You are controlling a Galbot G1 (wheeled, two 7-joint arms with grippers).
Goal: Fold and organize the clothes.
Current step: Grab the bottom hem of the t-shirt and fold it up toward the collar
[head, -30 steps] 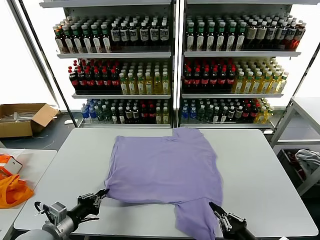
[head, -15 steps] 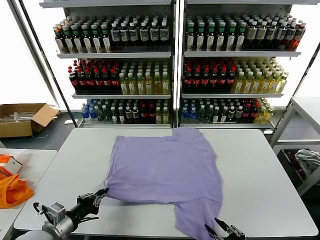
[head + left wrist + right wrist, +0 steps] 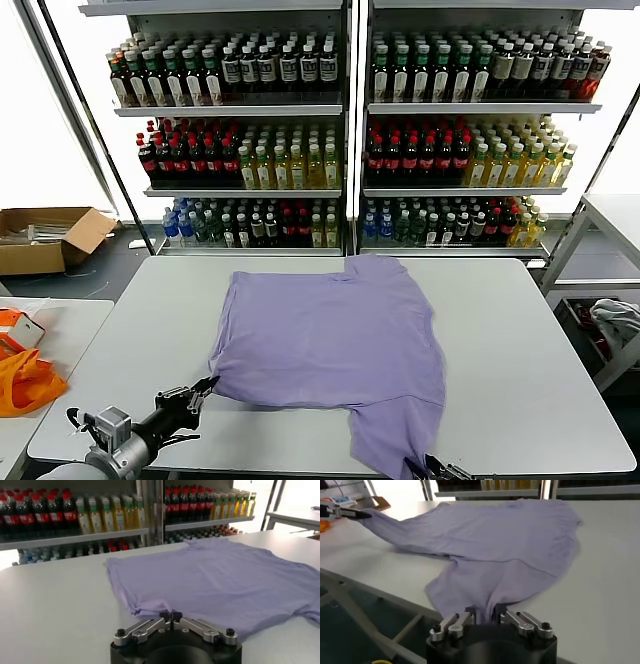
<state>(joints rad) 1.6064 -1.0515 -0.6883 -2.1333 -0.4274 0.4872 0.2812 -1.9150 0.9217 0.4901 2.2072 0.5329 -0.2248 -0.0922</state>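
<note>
Fingers of the left gripper (image 3: 170, 616) pinch a T-shirt edge and those of the right gripper (image 3: 485, 616) are still closing around another before bottle shelves (image 3: 350, 140).

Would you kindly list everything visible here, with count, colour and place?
T-shirt: one, lavender, spread on the table, one part trailing over the near edge.
Table: one, white, in front of the robot.
Shelves of bottles: two units, mixed colours, behind the table.
Cardboard box: one, brown, floor at far left.
Orange bag: one, on the side table at left.
Left end effector: shut on the T-shirt's near-left corner.
Right end effector: closing on the trailing cloth at the near edge.
</note>
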